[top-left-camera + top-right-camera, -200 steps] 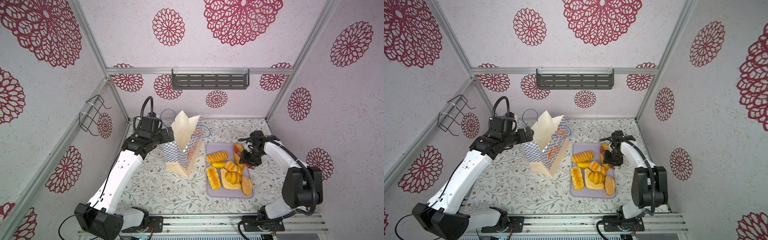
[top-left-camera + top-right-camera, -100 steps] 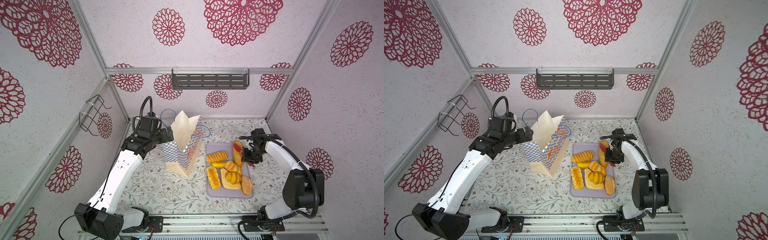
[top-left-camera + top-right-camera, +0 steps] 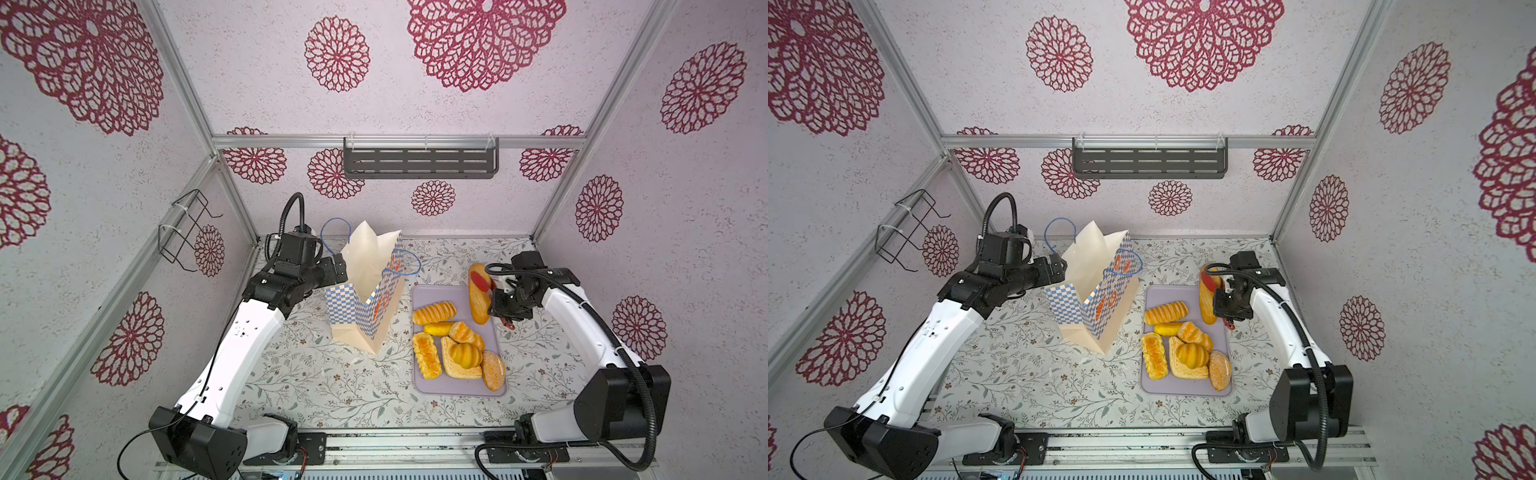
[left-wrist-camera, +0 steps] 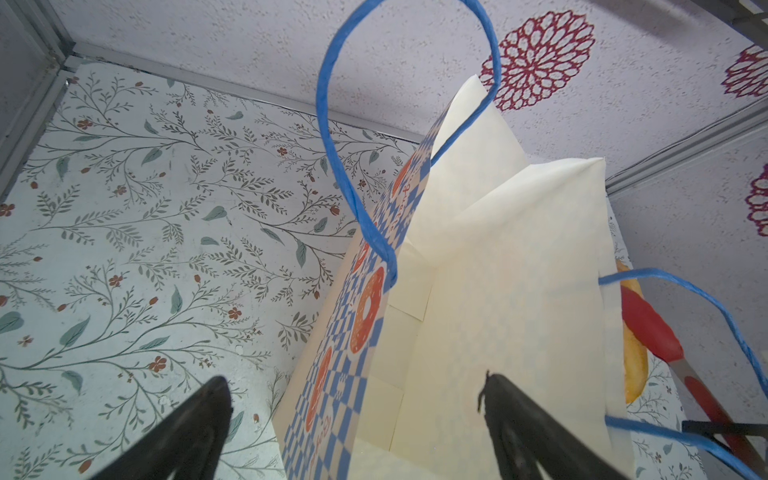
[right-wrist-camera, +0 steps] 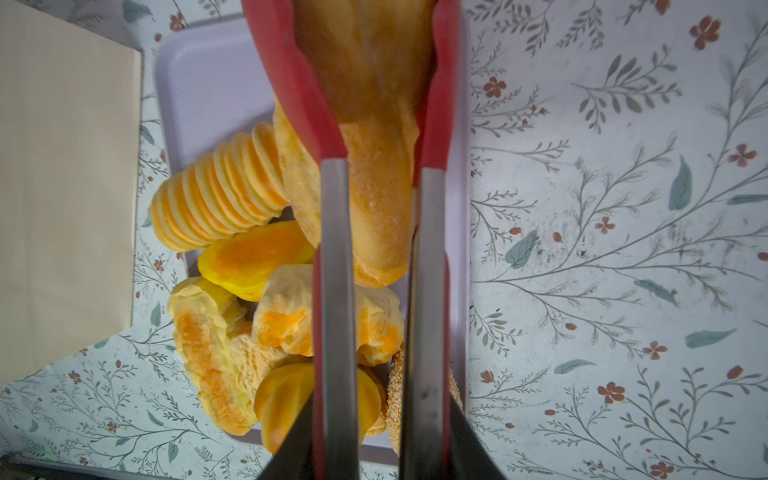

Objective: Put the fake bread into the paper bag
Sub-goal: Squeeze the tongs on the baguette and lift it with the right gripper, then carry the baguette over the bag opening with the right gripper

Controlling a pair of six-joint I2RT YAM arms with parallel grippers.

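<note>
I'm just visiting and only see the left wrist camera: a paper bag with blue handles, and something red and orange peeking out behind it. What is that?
Observer: Those are red tongs pinching a long loaf of fake bread; the right gripper squeezes the tongs.
Operator: Is there more bread?
Observer: Yes, seven more pieces lie on a lilac tray beside the paper bag.
Operator: Is the loaf above the bag?
Observer: No. It is tilted at the tray's far edge, apart from the bag, not over its opening.
</note>
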